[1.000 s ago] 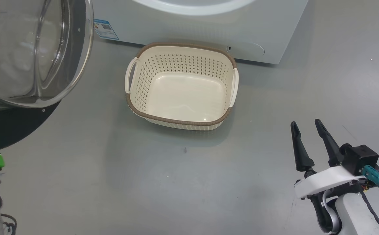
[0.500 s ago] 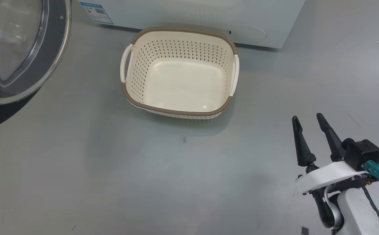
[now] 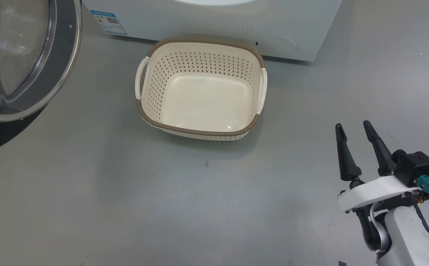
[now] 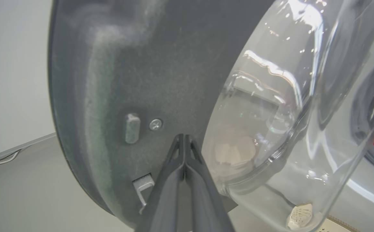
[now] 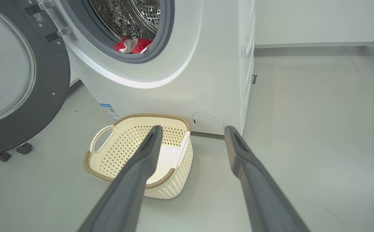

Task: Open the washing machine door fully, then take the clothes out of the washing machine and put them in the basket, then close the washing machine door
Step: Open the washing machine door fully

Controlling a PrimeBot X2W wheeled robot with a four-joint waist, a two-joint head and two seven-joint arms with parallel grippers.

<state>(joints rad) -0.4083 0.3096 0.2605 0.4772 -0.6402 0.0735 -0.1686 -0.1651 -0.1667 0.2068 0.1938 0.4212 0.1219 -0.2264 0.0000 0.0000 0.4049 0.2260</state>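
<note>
On the left the one washing machine door (image 5: 50,96) stands swung wide open, its broad dark rim round a bulging clear glass bowl. The left gripper (image 4: 184,139) points at the door's dark inner face beside the glass, its two fingers pressed together with nothing between them; whether the tips touch the door I cannot tell. Next comes the single white washing machine (image 5: 206,64), with a blue sticker (image 3: 109,22) low on its front. A bunch of red clothes (image 5: 132,45) with a white patch lies in the grey drum mouth; how many pieces I cannot tell. One cream basket (image 5: 154,115) with a brown rim and two side handles sits on the floor just before the machine, nothing in it. On the right, the right gripper (image 3: 352,126) hangs over bare floor with its jaws spread apart. The floor (image 3: 125,203) is smooth grey, the wall (image 5: 319,19) pale.
</note>
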